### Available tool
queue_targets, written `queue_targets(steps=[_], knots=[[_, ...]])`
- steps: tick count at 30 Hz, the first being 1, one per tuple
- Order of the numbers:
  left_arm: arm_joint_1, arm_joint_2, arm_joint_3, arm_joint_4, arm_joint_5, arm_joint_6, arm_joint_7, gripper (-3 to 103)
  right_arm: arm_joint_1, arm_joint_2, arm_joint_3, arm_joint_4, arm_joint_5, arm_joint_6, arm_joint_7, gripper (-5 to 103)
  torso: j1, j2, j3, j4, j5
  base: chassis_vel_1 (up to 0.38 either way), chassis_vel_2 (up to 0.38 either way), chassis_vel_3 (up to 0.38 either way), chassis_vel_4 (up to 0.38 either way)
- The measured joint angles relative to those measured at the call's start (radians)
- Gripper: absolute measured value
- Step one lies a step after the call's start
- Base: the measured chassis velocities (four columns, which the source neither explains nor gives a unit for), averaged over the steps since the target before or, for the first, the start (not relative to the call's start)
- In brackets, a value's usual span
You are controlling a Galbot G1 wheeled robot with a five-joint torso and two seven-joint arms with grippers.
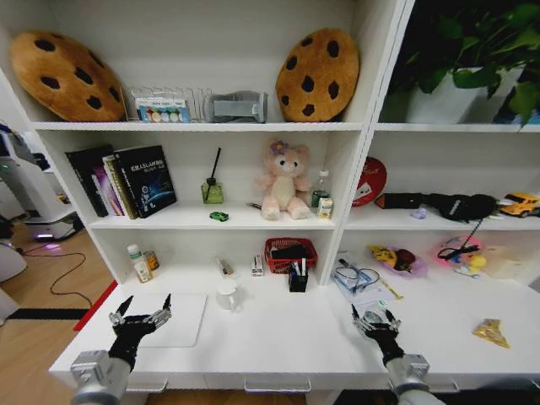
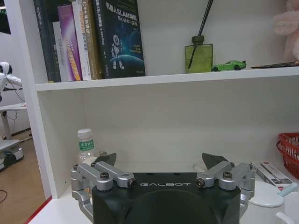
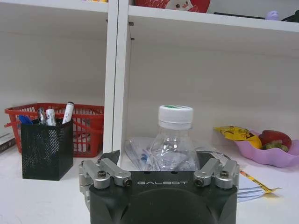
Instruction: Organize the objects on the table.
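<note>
On the long white table (image 1: 278, 342) a flat silver laptop (image 1: 177, 321) lies at the left. My left gripper (image 1: 142, 310) (image 2: 160, 161) hovers open at the laptop's near corner. A small green-labelled bottle (image 1: 135, 260) (image 2: 86, 147) stands behind it by the shelf wall. Pens (image 3: 68, 112) sit in a black mesh cup (image 1: 297, 278). A tiny green toy car (image 1: 218, 217) (image 2: 229, 65) rests on the shelf above. My right gripper (image 1: 375, 317) (image 3: 159, 158) is open, and a clear white-capped bottle (image 3: 174, 140) stands just beyond its fingers, untouched. A yellow triangular piece (image 1: 491, 332) lies far right.
A red basket (image 1: 289, 251) and a white mug (image 1: 226, 296) stand mid-desk. Bagged glasses (image 1: 354, 277) and a pink bowl (image 3: 266, 154) lie right of the shelf upright (image 3: 117, 74). Books (image 2: 93, 37), a green diffuser (image 2: 198, 56) and a plush toy (image 1: 283, 181) fill the shelf.
</note>
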Motion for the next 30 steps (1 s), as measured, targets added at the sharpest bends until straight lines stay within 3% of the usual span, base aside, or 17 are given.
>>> queue_targets(steps=[1, 3, 5, 6, 7, 9, 11, 15, 17, 18, 21, 26, 29, 30], knots=[[0.000, 0.000, 0.000, 0.000, 0.000, 0.000, 0.000, 100, 0.000, 0.000, 0.000, 0.000, 0.000, 0.000, 0.000, 90, 0.000, 0.000, 0.000, 0.0000, 0.0000, 0.000, 0.000, 0.000, 0.000], [0.000, 0.000, 0.000, 0.000, 0.000, 0.000, 0.000, 100, -0.003, -0.001, 0.000, 0.005, 0.010, 0.000, -0.006, 74, 0.000, 0.000, 0.000, -0.0002, -0.0002, 0.000, 0.000, 0.000, 0.000], [0.000, 0.000, 0.000, 0.000, 0.000, 0.000, 0.000, 100, -0.006, 0.001, 0.002, 0.006, 0.011, 0.002, -0.007, 74, 0.000, 0.000, 0.000, -0.0002, -0.0001, 0.000, 0.000, 0.000, 0.000], [0.000, 0.000, 0.000, 0.000, 0.000, 0.000, 0.000, 100, -0.013, 0.004, 0.005, 0.013, 0.012, 0.004, -0.009, 63, 0.000, 0.000, 0.000, -0.0002, -0.0001, 0.000, 0.000, 0.000, 0.000], [0.000, 0.000, 0.000, 0.000, 0.000, 0.000, 0.000, 100, -0.013, 0.004, 0.005, 0.013, 0.012, 0.004, -0.009, 63, 0.000, 0.000, 0.000, -0.0002, -0.0001, 0.000, 0.000, 0.000, 0.000], [0.000, 0.000, 0.000, 0.000, 0.000, 0.000, 0.000, 100, -0.029, 0.011, 0.010, 0.030, 0.013, 0.006, -0.012, 52, 0.000, 0.000, 0.000, -0.0002, -0.0001, 0.000, 0.000, 0.000, 0.000], [0.000, 0.000, 0.000, 0.000, 0.000, 0.000, 0.000, 100, -0.037, 0.016, 0.013, 0.037, 0.013, 0.008, -0.015, 52, 0.000, 0.000, 0.000, -0.0002, 0.0000, 0.000, 0.000, 0.000, 0.000], [0.000, 0.000, 0.000, 0.000, 0.000, 0.000, 0.000, 100, -0.086, 0.035, 0.034, 0.104, 0.017, 0.009, -0.033, 37, 0.000, 0.000, 0.000, -0.0003, -0.0002, 0.000, 0.000, 0.000, 0.000], [0.000, 0.000, 0.000, 0.000, 0.000, 0.000, 0.000, 100, -0.102, 0.040, 0.041, 0.129, 0.021, 0.007, -0.034, 37, 0.000, 0.000, 0.000, -0.0003, -0.0002, 0.000, 0.000, 0.000, 0.000], [0.000, 0.000, 0.000, 0.000, 0.000, 0.000, 0.000, 100, -0.117, 0.046, 0.052, 0.150, 0.023, 0.007, -0.035, 30, 0.000, 0.000, 0.000, -0.0002, -0.0002, 0.000, 0.000, 0.000, 0.000], [0.000, 0.000, 0.000, 0.000, 0.000, 0.000, 0.000, 100, -0.158, 0.055, 0.088, 0.199, 0.035, 0.007, -0.046, 25, 0.000, 0.000, 0.000, 0.0001, 0.0003, 0.000, 0.000, 0.000, 0.000], [0.000, 0.000, 0.000, 0.000, 0.000, 0.000, 0.000, 100, -0.306, 0.083, 0.173, 0.323, 0.084, 0.023, -0.088, 24, 0.000, 0.000, 0.000, 0.0001, -0.0001, 0.000, 0.000, 0.000, 0.000], [0.000, 0.000, 0.000, 0.000, 0.000, 0.000, 0.000, 100, -0.575, 0.123, 0.231, 0.382, 0.091, 0.178, -0.174, 24, 0.000, 0.000, 0.000, -0.0006, -0.0006, 0.000, 0.000, 0.000, 0.000], [0.000, 0.000, 0.000, 0.000, 0.000, 0.000, 0.000, 100, -0.575, 0.123, 0.231, 0.382, 0.091, 0.178, -0.174, 24, 0.000, 0.000, 0.000, -0.0006, -0.0006, 0.000, 0.000, 0.000, 0.000]])
